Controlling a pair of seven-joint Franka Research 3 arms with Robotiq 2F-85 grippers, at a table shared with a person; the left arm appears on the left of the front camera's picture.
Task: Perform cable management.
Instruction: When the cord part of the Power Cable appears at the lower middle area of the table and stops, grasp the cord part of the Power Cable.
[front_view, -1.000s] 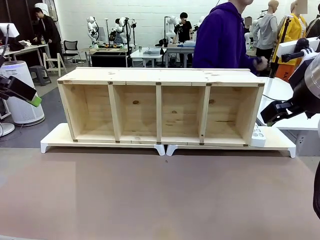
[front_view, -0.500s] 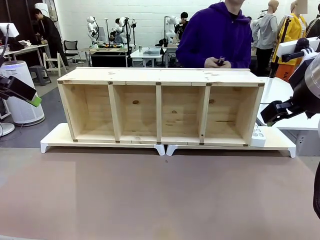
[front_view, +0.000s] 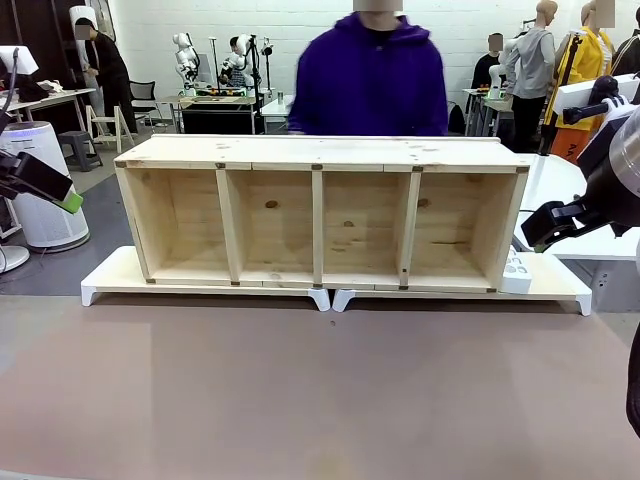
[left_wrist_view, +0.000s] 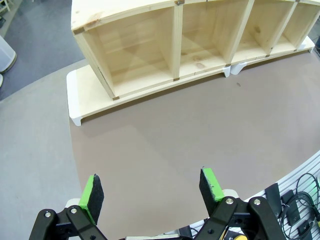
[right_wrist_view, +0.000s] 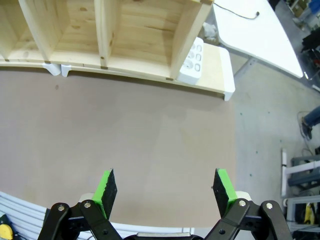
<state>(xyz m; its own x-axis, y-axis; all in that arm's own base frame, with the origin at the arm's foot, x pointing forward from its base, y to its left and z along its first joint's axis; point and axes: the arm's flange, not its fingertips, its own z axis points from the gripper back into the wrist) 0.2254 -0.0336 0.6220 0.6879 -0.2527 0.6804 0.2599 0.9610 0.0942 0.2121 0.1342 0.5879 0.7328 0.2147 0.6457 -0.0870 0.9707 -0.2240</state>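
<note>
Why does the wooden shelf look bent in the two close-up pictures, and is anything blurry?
Left wrist view: the wide-angle lens bows the wooden shelf and the table edge into curves. Right wrist view: the same bending, milder. Front view: the shelf's lines run straight, the person behind it looks slightly soft, and the light is even, with faint shadows inside the compartments.

Bright, even light from above; soft shadows inside the shelf (front_view: 320, 215) compartments. Person (front_view: 370, 85) slightly motion-blurred. Wrist views bow the shelf's straight edges.
</note>
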